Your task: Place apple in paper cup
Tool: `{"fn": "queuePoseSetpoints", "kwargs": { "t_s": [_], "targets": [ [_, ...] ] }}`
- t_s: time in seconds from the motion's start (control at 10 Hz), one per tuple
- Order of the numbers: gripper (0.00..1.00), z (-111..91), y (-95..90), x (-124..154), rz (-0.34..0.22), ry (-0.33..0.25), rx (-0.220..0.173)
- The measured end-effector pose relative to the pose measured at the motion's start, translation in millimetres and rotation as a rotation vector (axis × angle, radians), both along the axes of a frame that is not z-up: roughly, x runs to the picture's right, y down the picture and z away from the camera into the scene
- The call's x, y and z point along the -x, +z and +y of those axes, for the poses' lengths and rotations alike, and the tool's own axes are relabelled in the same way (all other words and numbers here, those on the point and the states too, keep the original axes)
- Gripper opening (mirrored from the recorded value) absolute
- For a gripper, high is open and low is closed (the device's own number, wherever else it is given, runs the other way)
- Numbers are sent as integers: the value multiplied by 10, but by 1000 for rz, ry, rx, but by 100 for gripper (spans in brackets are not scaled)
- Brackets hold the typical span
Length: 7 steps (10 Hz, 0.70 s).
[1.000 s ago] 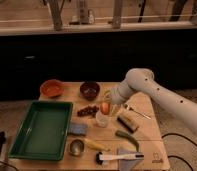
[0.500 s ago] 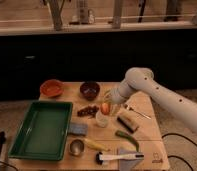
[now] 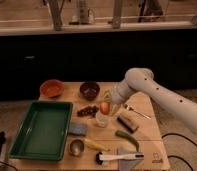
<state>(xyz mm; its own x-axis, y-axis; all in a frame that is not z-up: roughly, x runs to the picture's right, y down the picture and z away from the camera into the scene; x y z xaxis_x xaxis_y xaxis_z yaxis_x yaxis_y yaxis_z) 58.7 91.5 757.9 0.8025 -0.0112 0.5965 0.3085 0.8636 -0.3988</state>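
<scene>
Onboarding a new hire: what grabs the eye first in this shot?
The white arm stretched in from the right, its gripper at the apple, just over the paper cup mid-table. Next, the big green tray at the table's front left.

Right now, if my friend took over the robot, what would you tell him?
Gripper: at the apple, over the middle of the table.
Apple: directly over the paper cup, at its mouth. I cannot tell whether it is held or resting on the rim.
Done: the apple is at the cup.
Left: check that the apple sits in the cup, let go, and lift the arm away.
</scene>
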Motion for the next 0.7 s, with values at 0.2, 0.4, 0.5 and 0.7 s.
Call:
{"fn": "queuePoseSetpoints", "kwargs": {
  "t_s": [0.2, 0.4, 0.5, 0.7],
  "targets": [
    [80, -11, 1, 14, -2, -2, -1],
    [80, -15, 5, 22, -4, -4, 1],
    [80, -15, 6, 19, -4, -5, 1],
    [80, -20, 12, 25, -5, -5, 5]
  ]
}}
